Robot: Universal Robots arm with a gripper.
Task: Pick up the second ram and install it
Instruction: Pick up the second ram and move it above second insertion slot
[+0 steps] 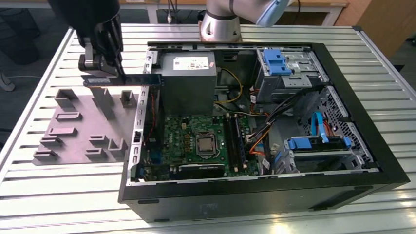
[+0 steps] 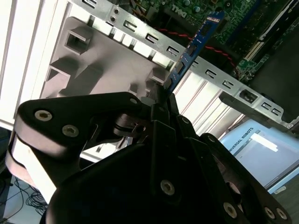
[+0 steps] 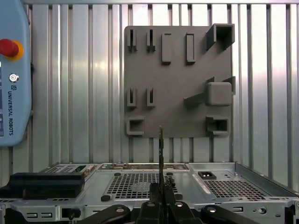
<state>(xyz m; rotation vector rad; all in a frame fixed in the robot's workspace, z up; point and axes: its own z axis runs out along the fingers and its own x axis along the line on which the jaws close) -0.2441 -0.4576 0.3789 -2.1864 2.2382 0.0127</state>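
Observation:
My gripper [image 1: 106, 74] hangs at the exterior view's upper left, shut on the second ram [image 1: 133, 80]. The stick is slim and dark, held level, with its free end reaching to the open computer case's wall [image 1: 151, 58]. It is in the air above the grey fixture plate [image 1: 78, 127]. In the second wrist view the ram [image 2: 194, 46] juts out from the fingertips [image 2: 164, 95] toward the motherboard. The first wrist view has the ram [image 3: 160, 151] edge-on, a thin line rising from the gripper [image 3: 160, 198]. The long black memory slots [image 1: 234, 141] lie on the green motherboard beside the processor socket [image 1: 206, 145].
Inside the case stand a grey power supply [image 1: 188, 73], blue drive caddies [image 1: 276, 61] and loose cables [image 1: 260, 136]. The arm's base [image 1: 221, 27] is behind the case. A teach pendant [image 3: 14, 70] lies on the slatted metal table [image 1: 58, 195].

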